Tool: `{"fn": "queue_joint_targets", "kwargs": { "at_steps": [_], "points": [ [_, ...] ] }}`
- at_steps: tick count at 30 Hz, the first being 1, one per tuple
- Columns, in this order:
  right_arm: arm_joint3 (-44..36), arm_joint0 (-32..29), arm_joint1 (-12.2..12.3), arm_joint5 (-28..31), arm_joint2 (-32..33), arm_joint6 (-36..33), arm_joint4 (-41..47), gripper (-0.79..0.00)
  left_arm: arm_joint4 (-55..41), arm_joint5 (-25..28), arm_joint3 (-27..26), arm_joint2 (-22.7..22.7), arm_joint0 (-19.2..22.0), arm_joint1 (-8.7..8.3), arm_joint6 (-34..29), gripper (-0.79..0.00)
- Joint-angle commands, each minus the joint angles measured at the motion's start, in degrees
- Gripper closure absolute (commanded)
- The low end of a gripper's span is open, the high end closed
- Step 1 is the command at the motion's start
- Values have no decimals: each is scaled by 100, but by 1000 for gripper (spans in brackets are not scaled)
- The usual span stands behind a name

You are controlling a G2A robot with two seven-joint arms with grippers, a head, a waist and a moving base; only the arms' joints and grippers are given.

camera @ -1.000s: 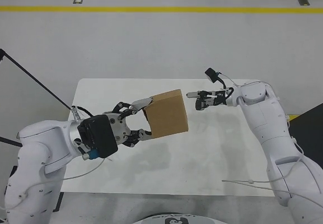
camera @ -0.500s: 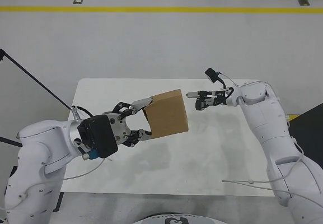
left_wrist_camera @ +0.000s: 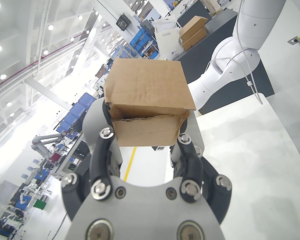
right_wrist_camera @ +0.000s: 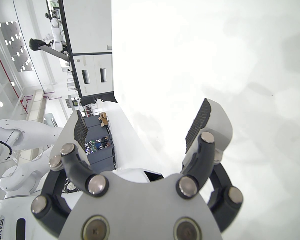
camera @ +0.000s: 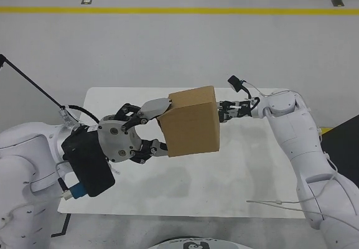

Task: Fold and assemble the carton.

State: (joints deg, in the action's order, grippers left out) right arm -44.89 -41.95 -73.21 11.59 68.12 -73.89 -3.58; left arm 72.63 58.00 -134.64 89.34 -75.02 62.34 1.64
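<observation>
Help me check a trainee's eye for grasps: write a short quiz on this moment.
1. True or false: the right hand is shut on the carton.
2. The carton is: A) lying flat on the table; B) held up in the left hand; C) held by both hands.
3. What lies between the right hand's fingers?
Key: 1 false; 2 B; 3 nothing, it is open above the table.
</observation>
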Motion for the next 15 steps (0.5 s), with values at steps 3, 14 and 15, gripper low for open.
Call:
{"fn": "queue_joint_targets", "kwargs": {
  "at_steps": [3, 14, 15],
  "points": [
    [0, 0, 0, 0, 0, 0, 0, -785, 0, 0, 0, 0, 1, 0, 1, 0],
    [0, 0, 0, 0, 0, 0, 0, -785, -630, -443, 0, -233, -291, -43, -1242, 0],
    [0, 0, 0, 0, 0, 0, 0, -785, -706, -454, 0, -250, -286, -47, -1334, 0]
  ]
}}
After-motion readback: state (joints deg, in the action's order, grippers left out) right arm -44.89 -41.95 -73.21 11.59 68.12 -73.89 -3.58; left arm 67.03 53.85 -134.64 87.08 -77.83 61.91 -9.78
